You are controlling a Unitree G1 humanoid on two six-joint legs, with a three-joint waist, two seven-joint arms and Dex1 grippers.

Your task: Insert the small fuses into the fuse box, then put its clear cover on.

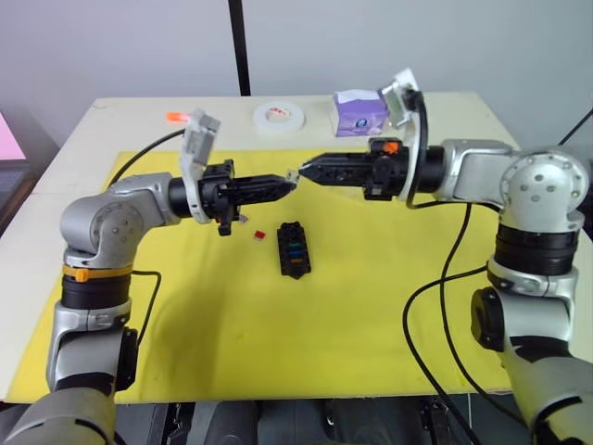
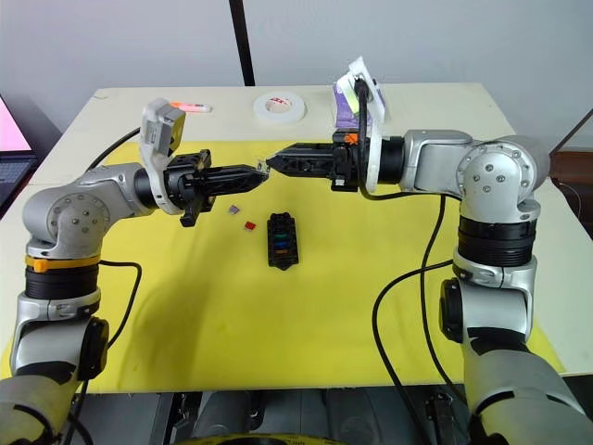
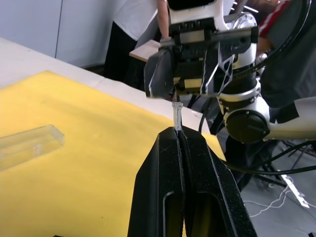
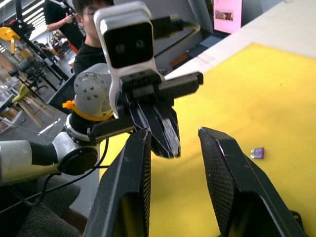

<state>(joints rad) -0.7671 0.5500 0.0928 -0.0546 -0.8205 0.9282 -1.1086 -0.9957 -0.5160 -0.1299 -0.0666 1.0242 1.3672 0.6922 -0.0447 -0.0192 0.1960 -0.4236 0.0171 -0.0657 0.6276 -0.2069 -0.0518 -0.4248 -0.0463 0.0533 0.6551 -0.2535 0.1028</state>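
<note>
Fuse box [image 1: 293,248], mid yellow mat [image 1: 371,306]
Left gripper [image 1: 288,184] fingers pinched on grey fuse [image 3: 177,114]; right gripper [image 1: 303,171] fingers parted, empty, tip-to-tip above.

Left gripper [image 1: 289,184] clamped, right gripper [image 1: 304,171] spread, tips almost meeting mid-air.

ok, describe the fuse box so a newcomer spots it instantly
Start at the yellow mat covering the table. Near its middle, below where the two end effectors meet, lies the fuse box, a small black rectangular block. Coloured fuses sit in its top slots, unlike the loose red fuse beside it.
</note>
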